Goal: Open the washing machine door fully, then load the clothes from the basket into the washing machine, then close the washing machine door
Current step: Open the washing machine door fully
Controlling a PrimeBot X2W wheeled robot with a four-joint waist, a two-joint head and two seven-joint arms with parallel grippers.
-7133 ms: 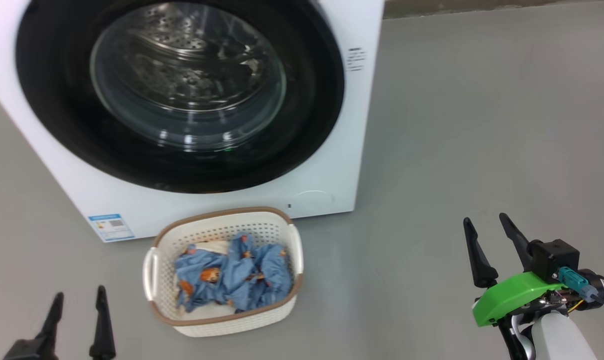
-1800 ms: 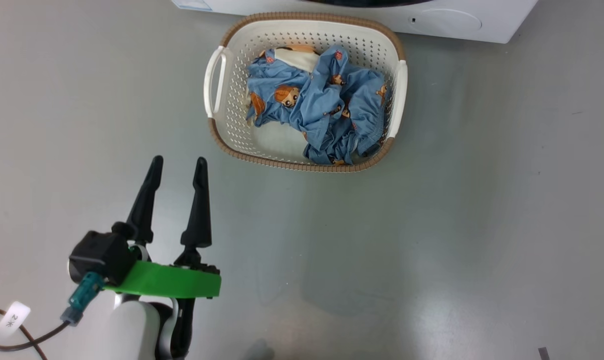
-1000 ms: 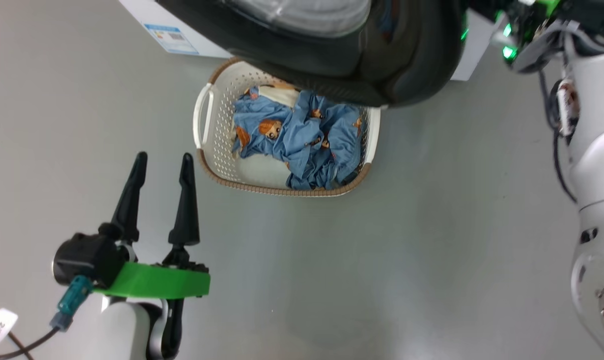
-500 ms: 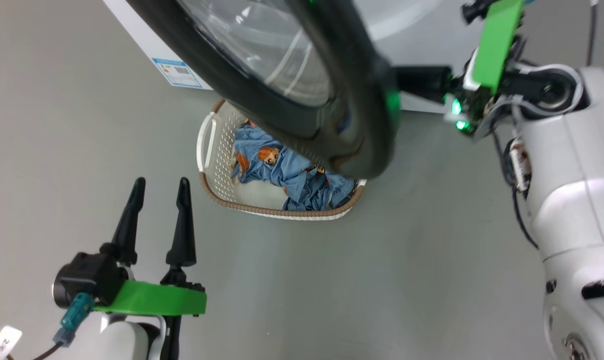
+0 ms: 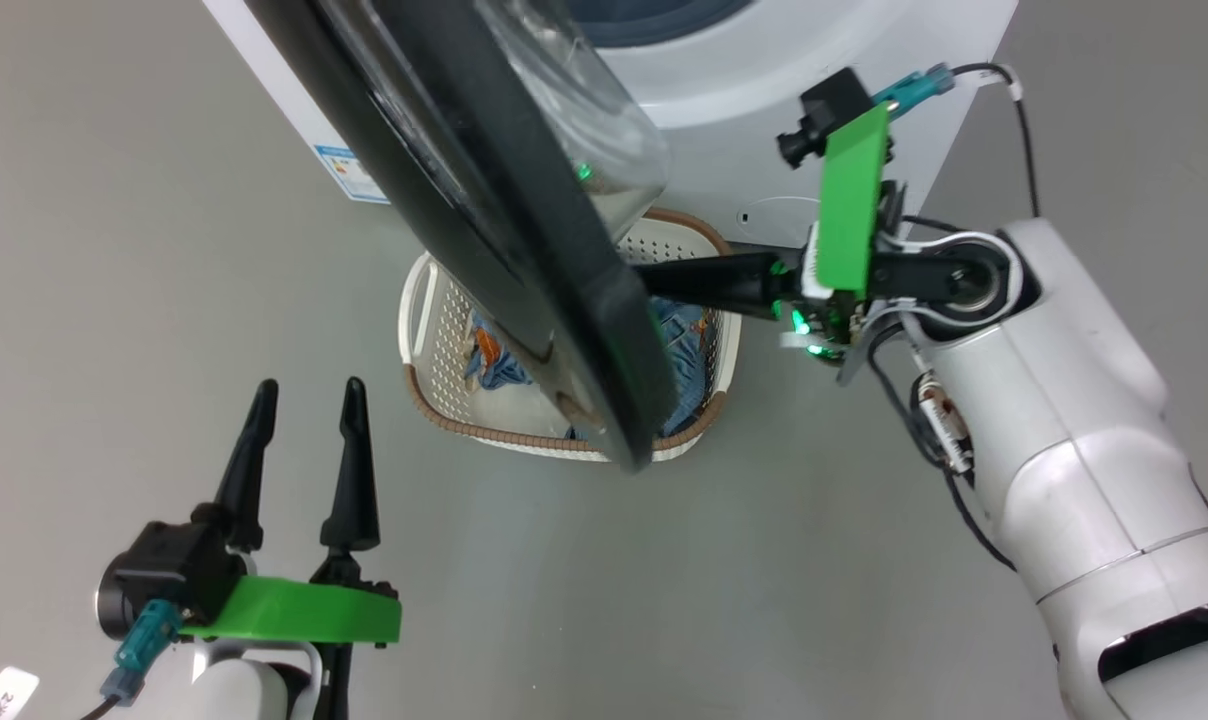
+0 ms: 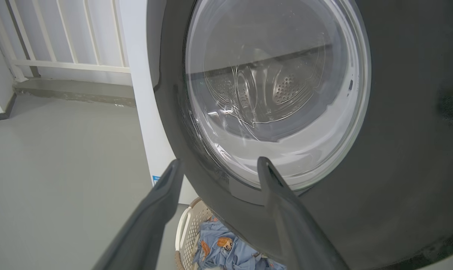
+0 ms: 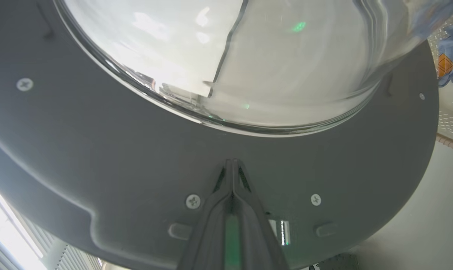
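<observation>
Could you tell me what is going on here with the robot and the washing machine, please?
The robot is on the door-opening step. Its right gripper, fingers shut together, presses its tips against the grey inner face of the washing machine door, which stands partly open above the basket. The clothes lie in the basket, not yet loaded into the washing machine. The left gripper hovers open over the floor, holding nothing.

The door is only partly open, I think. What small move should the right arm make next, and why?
Probably push the door farther outward with the right gripper. It is shut and seems to touch the door's inner side. The door stands about half open, hanging over the basket and hiding part of the clothes.
</observation>
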